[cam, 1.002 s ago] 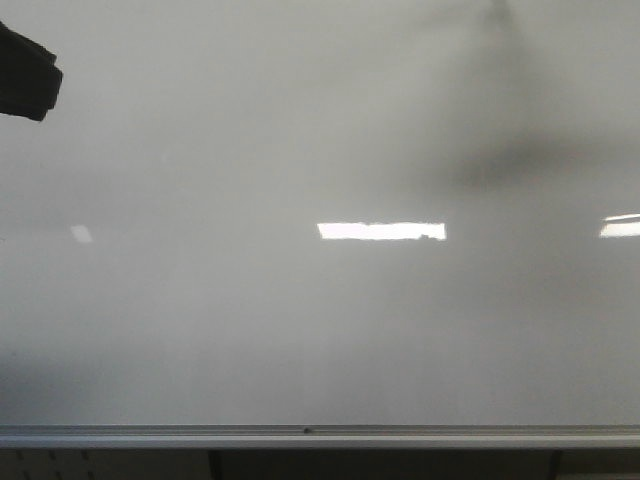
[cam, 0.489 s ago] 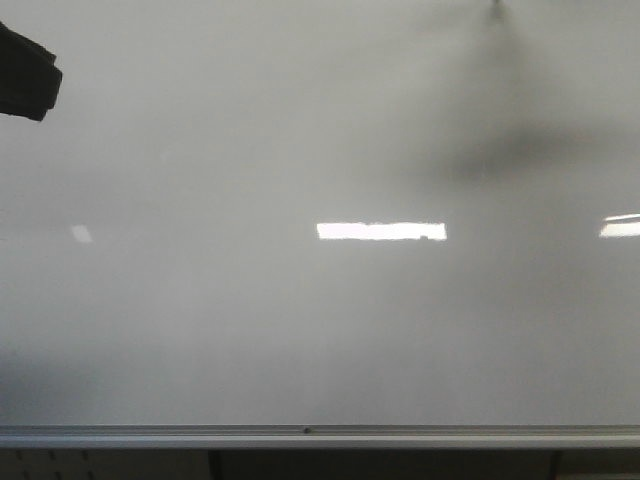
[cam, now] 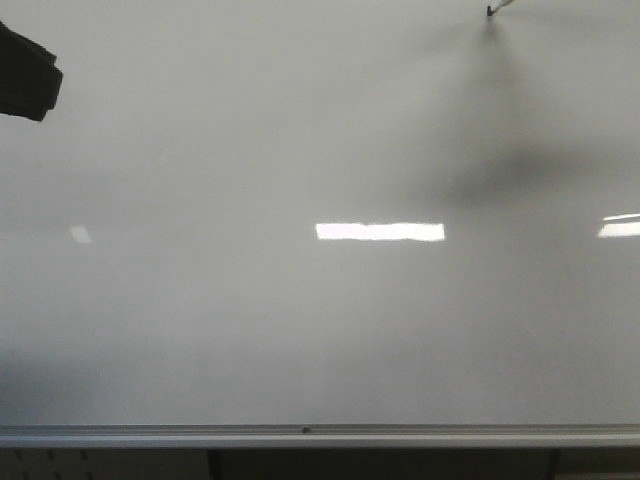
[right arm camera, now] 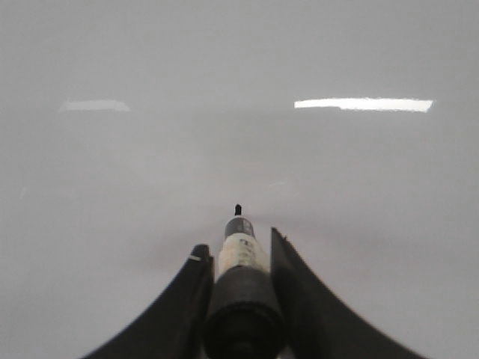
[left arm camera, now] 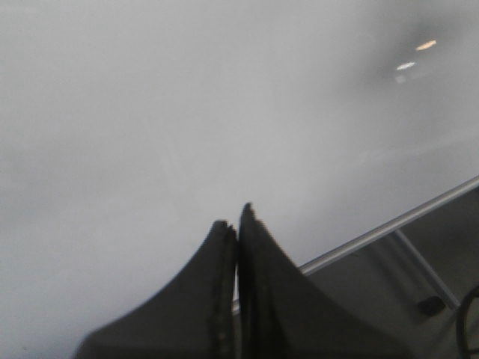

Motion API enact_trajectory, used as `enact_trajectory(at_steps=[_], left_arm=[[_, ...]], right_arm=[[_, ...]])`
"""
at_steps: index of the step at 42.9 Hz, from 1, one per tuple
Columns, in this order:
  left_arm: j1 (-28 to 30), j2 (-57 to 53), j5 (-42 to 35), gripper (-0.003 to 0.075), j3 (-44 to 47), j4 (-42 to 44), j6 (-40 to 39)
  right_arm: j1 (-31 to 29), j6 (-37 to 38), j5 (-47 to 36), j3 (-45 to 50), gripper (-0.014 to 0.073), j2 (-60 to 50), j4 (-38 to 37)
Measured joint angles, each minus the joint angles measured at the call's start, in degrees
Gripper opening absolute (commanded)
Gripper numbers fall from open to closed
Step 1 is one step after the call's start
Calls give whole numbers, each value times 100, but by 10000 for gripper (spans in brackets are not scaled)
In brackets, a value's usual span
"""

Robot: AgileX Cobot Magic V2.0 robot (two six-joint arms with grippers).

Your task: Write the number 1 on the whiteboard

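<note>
Marker (right arm camera: 241,247) label unreadable, whiteboard (cam: 250,330) unmarked

you see bright rectangular light reflections (cam: 380,231) mid-view and at the right edge | a faint small glare patch (cam: 81,234) to the left | a dark shelf or frame (cam: 380,463) below | a black cable loop (left arm camera: 468,329) in the left wrist view

The marker tip (cam: 491,10) has come into view at the whiteboard's (cam: 250,330) upper edge (apparently descending slightly).
</note>
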Motion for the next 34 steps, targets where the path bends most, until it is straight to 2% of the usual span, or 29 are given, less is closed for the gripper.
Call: enact_trajectory(at_steps=[34], left_arm=[[0, 0, 0, -20, 0, 0, 0]], right_arm=[[0, -15, 569, 1860, -87, -38, 332]])
